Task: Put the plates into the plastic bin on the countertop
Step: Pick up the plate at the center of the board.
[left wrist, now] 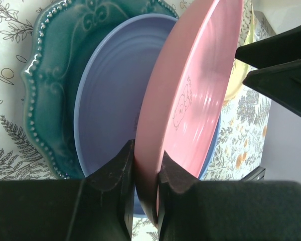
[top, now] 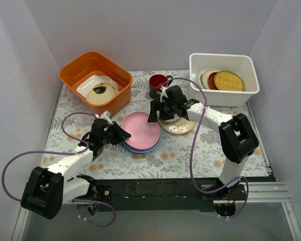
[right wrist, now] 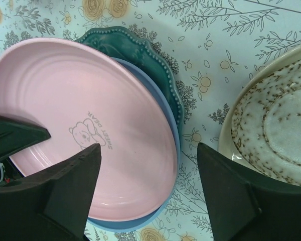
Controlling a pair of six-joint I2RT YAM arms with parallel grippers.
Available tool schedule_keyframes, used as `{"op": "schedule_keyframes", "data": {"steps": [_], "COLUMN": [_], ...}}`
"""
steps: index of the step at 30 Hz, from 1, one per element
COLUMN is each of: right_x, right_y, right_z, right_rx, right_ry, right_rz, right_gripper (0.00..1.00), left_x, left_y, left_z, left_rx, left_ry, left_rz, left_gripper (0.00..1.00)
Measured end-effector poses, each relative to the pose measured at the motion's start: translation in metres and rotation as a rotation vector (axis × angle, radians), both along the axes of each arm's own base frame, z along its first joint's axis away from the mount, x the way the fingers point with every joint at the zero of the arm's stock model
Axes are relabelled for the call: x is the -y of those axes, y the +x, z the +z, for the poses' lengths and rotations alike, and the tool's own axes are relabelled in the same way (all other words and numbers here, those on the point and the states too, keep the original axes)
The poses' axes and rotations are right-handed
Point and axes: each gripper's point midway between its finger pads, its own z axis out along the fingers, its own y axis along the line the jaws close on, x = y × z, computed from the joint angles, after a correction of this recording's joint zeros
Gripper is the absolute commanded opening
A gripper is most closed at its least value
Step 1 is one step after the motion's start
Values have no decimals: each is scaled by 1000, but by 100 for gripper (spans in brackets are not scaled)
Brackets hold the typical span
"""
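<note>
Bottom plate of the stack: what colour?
The bottom plate is teal with beaded rim; left wrist view.

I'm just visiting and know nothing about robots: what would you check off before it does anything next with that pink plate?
1. Left gripper shut on the pink plate: ok, one finger on each side of the rim.
2. Pink plate separated from the blue plate: ok, it stands at an angle to the blue one.
3. Blue plate and teal plate not caught in the grip: ok.
4. Right gripper open and holding nothing: ok.
5. Right gripper clear of the pink plate's way up: cannot tell, it hovers close above that plate.
6. Room in the plastic bin: cannot tell, plates already lean inside.
</note>
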Motion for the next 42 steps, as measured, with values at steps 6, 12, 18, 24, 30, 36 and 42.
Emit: {"op": "schedule_keyframes", "data": {"steps": [6, 12, 18, 24, 30, 36, 42], "right_x": [1, 5, 7, 14, 22, 28, 23], "right_y": [2, 0, 1, 3, 0, -8, -22], "right_z": [7, 7, 19, 34, 54, 71, 81], "right_rx": [18, 24, 50, 77, 100, 115, 107], "right_ry": [4, -4, 10, 31, 95, 174, 267], "right_rz": [-9, -19, -28, -41, -31, 8, 90], "right_gripper": [90, 91, 91, 92, 92, 92, 91], "left_x": [0, 0, 1, 8, 17, 24, 31], "left_y": [0, 1, 1, 0, -5, -13, -17], "left_z": [2, 9, 16, 26, 39, 49, 64], "left_rx": [10, 33, 53, 91, 150, 197, 253], "left_ry": [1, -7, -18, -57, -120, -194, -262], "left_rz": [0, 0, -6, -42, -91, -135, -172], "left_gripper": [0, 0, 0, 0, 0, 0, 0]}}
